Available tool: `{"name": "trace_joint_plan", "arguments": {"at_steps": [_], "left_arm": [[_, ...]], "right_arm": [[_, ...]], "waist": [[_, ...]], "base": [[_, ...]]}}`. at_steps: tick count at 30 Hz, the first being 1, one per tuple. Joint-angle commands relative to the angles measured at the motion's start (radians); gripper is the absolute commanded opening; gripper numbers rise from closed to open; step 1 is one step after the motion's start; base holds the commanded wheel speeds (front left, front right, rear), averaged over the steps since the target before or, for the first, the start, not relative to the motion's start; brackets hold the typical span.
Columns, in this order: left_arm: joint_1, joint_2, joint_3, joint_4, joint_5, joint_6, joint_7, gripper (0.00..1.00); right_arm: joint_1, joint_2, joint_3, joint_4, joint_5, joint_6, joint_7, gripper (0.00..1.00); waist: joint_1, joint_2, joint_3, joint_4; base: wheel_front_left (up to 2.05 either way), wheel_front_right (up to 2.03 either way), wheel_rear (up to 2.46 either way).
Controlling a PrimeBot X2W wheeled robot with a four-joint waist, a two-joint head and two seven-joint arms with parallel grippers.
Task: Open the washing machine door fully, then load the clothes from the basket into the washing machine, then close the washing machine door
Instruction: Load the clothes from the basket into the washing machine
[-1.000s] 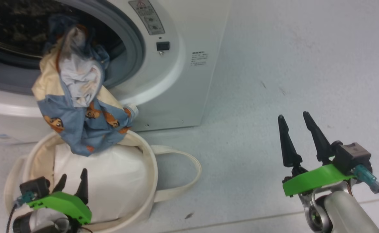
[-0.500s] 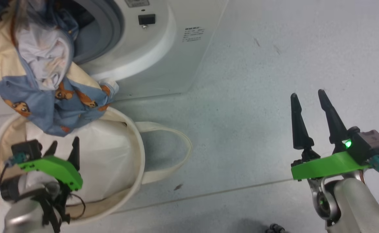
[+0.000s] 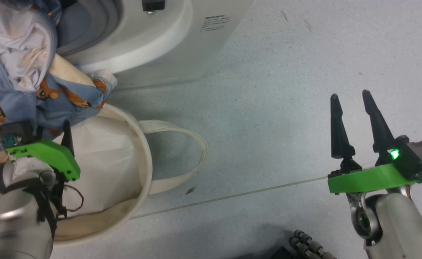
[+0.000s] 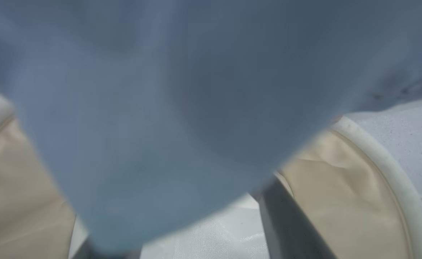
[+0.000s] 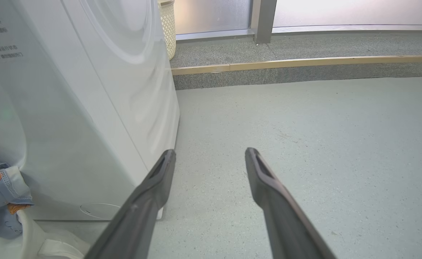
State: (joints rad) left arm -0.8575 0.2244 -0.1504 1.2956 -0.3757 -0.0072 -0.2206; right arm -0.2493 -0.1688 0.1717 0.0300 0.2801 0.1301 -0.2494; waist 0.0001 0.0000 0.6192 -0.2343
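Observation:
The light-blue bear-print clothes (image 3: pixel 34 90) hang out of the washing machine's (image 3: pixel 182 43) grey-gasketed opening, down over the cream basket (image 3: pixel 144 151). My left gripper (image 3: pixel 52 131) is over the basket, its fingertips up against the lower hem of the clothes. In the left wrist view blurred blue clothes (image 4: pixel 160 108) cover the fingertips, and the two finger bases stand apart, so it is open. My right gripper (image 3: pixel 351 97) is open over bare floor to the right; the right wrist view has it (image 5: pixel 211 153) beside the machine's side wall (image 5: pixel 70 108). The door is out of view.
A plain white pad (image 3: pixel 103 162) fills the basket. One loop handle (image 3: pixel 193 144) lies on the floor right of it. A dark ribbed part (image 3: pixel 308 244) sits at the bottom edge. Behind the machine are a raised step (image 5: pixel 304 63) and a pale wicker bin (image 5: pixel 167 28).
The head camera has tilted, sliding machine and basket up and left in the picture. My left gripper has moved down from the basket's near side to the hanging clothes. The right gripper stays open.

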Motion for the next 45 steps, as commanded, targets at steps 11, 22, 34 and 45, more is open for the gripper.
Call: {"name": "trace_joint_plan", "arguments": {"at_steps": [11, 22, 34, 45], "left_arm": [[-0.022, 0.036, 0.036, -0.016, -0.021, -0.002, -0.04, 0.0], [0.105, 0.028, 0.099, -0.3, 0.043, -0.022, -0.041, 0.0], [0.139, 0.026, 0.242, -0.555, 0.14, -0.075, -0.041, 0.0], [-0.094, 0.046, 0.217, -0.38, 0.21, -0.108, -0.041, 0.0]], "right_arm": [[0.007, -0.001, 0.0, -0.034, -0.011, 0.001, -0.012, 1.0], [-0.02, 0.013, 0.036, 0.019, 0.023, 0.001, -0.012, 1.0], [-0.01, 0.021, 0.086, 0.082, 0.071, 0.001, -0.012, 1.0], [0.008, -0.01, 0.072, 0.06, 0.066, 0.001, -0.012, 1.0]], "waist": [[-0.0001, 0.0, -0.003, 0.02], [-0.0001, 0.0, -0.113, 0.07], [-0.0001, 0.0, -0.255, 0.055], [-0.0001, 0.0, -0.214, 0.003]], "base": [[0.0, 0.0, 0.0], [0.0, 0.0, 0.0], [0.0, 0.0, 0.0], [0.0, 0.0, 0.0]]}}
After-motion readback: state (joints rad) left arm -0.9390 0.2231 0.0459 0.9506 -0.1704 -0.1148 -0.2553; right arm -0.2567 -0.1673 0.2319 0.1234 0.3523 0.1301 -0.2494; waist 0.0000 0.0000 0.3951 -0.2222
